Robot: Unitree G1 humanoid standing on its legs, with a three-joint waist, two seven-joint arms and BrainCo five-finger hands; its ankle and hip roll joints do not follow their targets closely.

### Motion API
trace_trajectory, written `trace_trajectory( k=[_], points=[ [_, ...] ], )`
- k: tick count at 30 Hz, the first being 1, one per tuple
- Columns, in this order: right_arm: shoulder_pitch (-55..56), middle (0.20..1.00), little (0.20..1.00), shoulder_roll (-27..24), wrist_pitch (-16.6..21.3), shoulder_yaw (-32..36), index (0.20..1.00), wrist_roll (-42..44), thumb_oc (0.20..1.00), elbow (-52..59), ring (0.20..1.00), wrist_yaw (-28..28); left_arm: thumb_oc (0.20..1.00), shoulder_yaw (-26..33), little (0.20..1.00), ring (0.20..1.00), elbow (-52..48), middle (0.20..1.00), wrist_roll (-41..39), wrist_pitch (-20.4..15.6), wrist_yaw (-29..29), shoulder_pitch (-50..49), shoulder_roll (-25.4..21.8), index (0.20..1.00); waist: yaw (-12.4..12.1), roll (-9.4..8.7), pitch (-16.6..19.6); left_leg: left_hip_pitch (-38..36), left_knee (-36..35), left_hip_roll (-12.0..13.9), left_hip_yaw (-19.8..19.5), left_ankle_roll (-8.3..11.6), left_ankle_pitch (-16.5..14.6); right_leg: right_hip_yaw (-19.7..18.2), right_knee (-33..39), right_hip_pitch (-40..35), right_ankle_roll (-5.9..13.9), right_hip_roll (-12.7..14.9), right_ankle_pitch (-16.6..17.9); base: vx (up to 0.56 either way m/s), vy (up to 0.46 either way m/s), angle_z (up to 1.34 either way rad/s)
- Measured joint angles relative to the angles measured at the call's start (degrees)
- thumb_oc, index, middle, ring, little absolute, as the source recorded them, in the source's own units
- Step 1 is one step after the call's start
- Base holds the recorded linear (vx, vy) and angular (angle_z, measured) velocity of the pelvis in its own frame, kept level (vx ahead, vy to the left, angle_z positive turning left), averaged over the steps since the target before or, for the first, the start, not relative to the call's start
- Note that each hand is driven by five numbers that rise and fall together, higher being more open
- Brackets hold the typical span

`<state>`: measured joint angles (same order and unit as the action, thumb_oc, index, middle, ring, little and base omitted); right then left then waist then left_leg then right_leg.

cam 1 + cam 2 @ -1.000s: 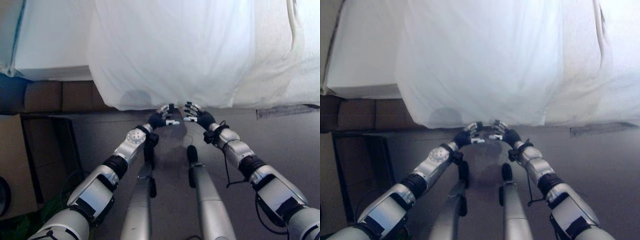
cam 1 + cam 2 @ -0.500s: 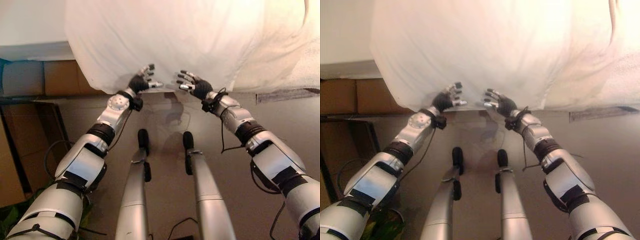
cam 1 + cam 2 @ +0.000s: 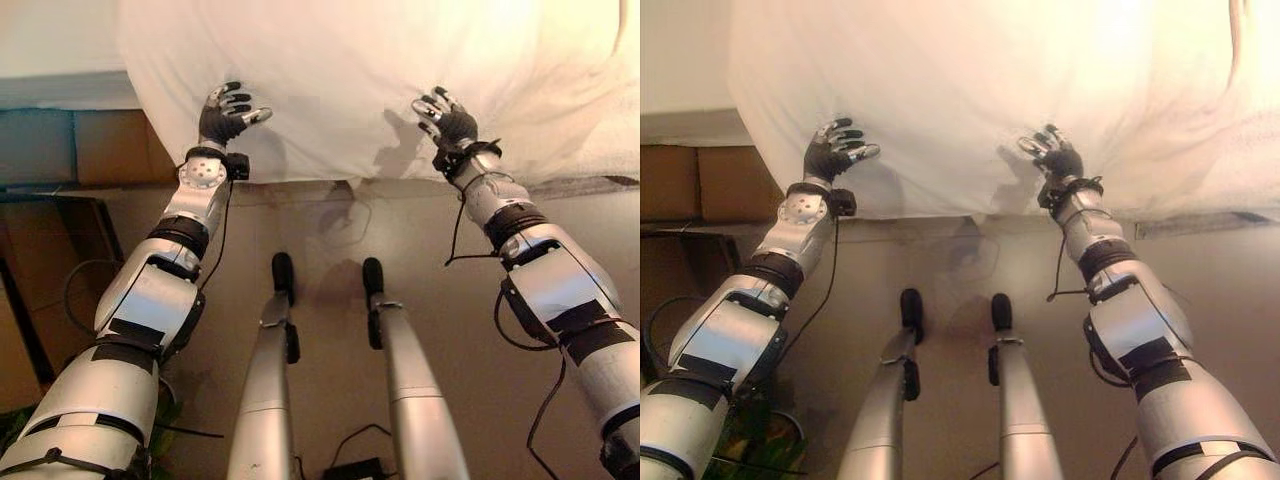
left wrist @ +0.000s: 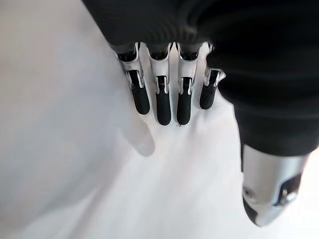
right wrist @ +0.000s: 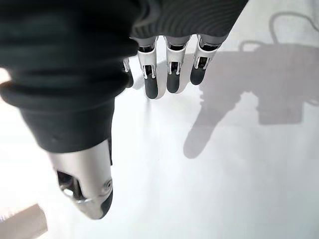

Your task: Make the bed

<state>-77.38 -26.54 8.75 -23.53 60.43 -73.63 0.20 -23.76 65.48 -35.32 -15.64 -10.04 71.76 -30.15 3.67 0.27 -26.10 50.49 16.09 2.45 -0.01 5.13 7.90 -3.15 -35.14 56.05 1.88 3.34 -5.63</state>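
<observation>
A brown bed base (image 3: pixel 90 150) was seen at the left above a grey-brown floor (image 3: pixel 330 230). A white duvet (image 3: pixel 360 80) was draped over the bed's edge, hanging toward the floor. The left hand (image 3: pixel 224 113) and the right hand (image 3: pixel 447 117) were raised well apart against its overhang, fingers spread and relaxed, nothing clasped.

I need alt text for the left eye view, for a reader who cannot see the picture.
Two silver robot arms reach up to a white bed cover that hangs over the bed's edge. The left robot hand and the right robot hand are open and spread wide apart against the cloth. Below the cover's edge lies a grey-brown floor.
</observation>
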Motion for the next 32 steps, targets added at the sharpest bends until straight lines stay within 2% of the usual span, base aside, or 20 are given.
trace_trajectory(
  k=[4,7,9,13,19,22,25,27,28,29,32],
  points=[
    [0.3,1.0,1.0,-3.7,0.1,3.1,1.0,-0.1,1.0,-3.0,1.0,-5.4,1.0,0.8,1.0,1.0,-0.1,1.0,-0.5,-0.2,-1.4,-3.0,-2.7,1.0,-0.5,0.11,0.0,-3.4,-4.8,-0.1,-0.1,0.15,2.0,0.7,2.0,-2.3,-0.1,0.2,0.1,0.03,-0.061,0.04],
    [2.7,1.0,1.0,-7.9,0.1,6.9,1.0,-0.8,1.0,-4.2,1.0,-8.8,1.0,5.6,1.0,1.0,-0.2,1.0,-0.4,-0.3,-2.7,-8.7,-4.7,1.0,-1.2,0.82,-0.4,-5.3,-7.1,-0.1,-0.2,0.36,2.9,0.9,2.6,-3.3,-0.21,0.1,0.1,0.03,-0.065,0.0],
    [4.5,1.0,1.0,-9.9,0.0,8.4,1.0,-0.8,1.0,-7.0,1.0,-11.2,1.0,8.6,1.0,1.0,4.0,1.0,-0.5,0.6,-4.7,-11.3,-4.9,1.0,-1.5,1.81,-0.9,-6.6,-7.6,0.0,-0.3,0.45,3.0,1.5,2.6,-4.6,-0.46,0.1,0.1,0.02,-0.015,0.06],
    [7.4,1.0,1.0,-9.8,-0.2,11.3,1.0,-1.5,1.0,-7.3,1.0,-12.8,1.0,12.6,1.0,1.0,6.1,1.0,-0.5,1.8,-7.1,-15.7,-4.5,1.0,-1.6,2.31,-1.1,-7.9,-8.9,0.1,-0.5,0.66,3.6,2.1,2.7,-5.6,-0.69,0.1,-0.1,0.03,-0.016,0.04],
    [19.6,1.0,1.0,-4.8,0.0,15.6,1.0,-2.8,1.0,-5.0,1.0,-12.7,1.0,15.4,1.0,1.0,5.7,1.0,-0.4,2.6,-7.7,-24.1,-0.1,1.0,-1.7,2.96,-1.1,-14.5,-12.3,0.7,-0.9,0.68,3.5,2.6,5.8,-12.2,-0.62,-0.2,-0.9,0.07,0.01,0.03],
    [29.7,1.0,1.0,-0.5,-0.1,18.4,1.0,-3.0,1.0,-1.4,1.0,-10.0,1.0,18.0,1.0,1.0,3.8,1.0,-0.2,2.7,-5.9,-31.0,5.1,1.0,-1.9,3.41,-1.1,-20.7,-14.8,1.2,-0.9,0.55,3.7,3.5,8.4,-19.0,-0.92,-0.3,-0.4,0.09,0.03,0.02],
    [40.2,1.0,1.0,3.8,0.1,18.5,1.0,-4.2,1.0,-0.6,1.0,-7.6,1.0,15.0,1.0,1.0,3.2,1.0,1.0,2.8,-2.0,-39.5,9.9,1.0,-1.7,3.71,3.1,-24.8,-16.1,1.2,-0.5,0.15,3.0,3.5,12.1,-24.1,-0.45,-0.4,-0.4,0.1,0.066,-0.01],
    [44.2,1.0,1.0,5.7,0.2,18.5,1.0,-6.1,1.0,-0.7,1.0,-6.8,1.0,14.7,1.0,1.0,3.3,1.0,2.3,2.8,0.2,-42.7,11.7,1.0,-1.5,3.74,3.1,-28.7,-17.9,1.4,-0.2,-0.01,3.1,3.5,14.1,-27.9,-0.15,-0.4,0.2,0.1,0.068,-0.08],
    [46.6,1.0,1.0,7.1,0.0,18.3,1.0,-7.7,1.0,-0.8,1.0,-6.4,1.0,13.4,1.0,1.0,3.3,1.0,3.6,2.9,1.8,-44.6,12.8,1.0,-1.4,3.76,3.9,-31.2,-18.9,1.4,-0.2,-0.07,3.1,3.5,15.7,-30.8,0.05,-0.4,0.4,0.07,0.051,-0.08],
    [49.7,1.0,1.0,8.3,0.1,18.2,1.0,-9.4,1.0,-1.1,1.0,-6.2,1.0,11.3,1.0,1.0,3.7,1.0,5.1,3.0,3.0,-46.7,13.9,1.0,-1.5,3.73,6.9,-31.8,-19.5,1.5,-0.1,-0.42,2.5,3.3,17.3,-31.5,0.3,-0.3,0.2,0.08,0.055,-0.06],
    [54.0,1.0,1.0,10.0,0.2,18.2,1.0,-13.2,1.0,0.5,1.0,-5.8,1.0,10.2,1.0,1.0,3.8,1.0,7.3,3.8,5.0,-49.5,16.6,1.0,-1.2,4.32,8.7,-35.2,-21.1,1.5,0.2,-0.76,2.4,2.8,21.2,-35.8,0.87,-0.5,1.1,0.05,0.049,-0.09]
  ],
)
